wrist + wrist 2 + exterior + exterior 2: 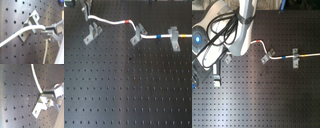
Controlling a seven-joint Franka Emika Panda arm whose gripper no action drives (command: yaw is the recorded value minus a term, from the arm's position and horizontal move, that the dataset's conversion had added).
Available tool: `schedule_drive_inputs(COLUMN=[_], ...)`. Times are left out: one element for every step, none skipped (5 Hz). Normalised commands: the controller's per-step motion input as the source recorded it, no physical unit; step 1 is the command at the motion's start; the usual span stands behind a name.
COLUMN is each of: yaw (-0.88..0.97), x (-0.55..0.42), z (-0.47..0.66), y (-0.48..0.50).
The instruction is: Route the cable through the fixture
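Black pegboard (124,95) fills my screen, bare up close. Farther back, I see the cable (111,21) pass through two clips, the T-shaped clip (174,38) and the darker clip (138,34), both on the first exterior view's right of the fixture (93,34). Above the fixture, my gripper (46,32) has its fingers (51,27) pinching the cable, which arches over the fixture's slot.

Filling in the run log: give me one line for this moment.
hand: shut on cable | cable: over fixture, not yet seated | other clips: cable already through
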Motion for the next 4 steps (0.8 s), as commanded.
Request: schedule_drive_inputs(yaw=[0.87,0.77,0.51,0.50], x=[0.006,0.056,0.232,0.210], z=[0.01,0.06,0.10,0.00], y=[-0.006,-0.026,0.135,0.098])
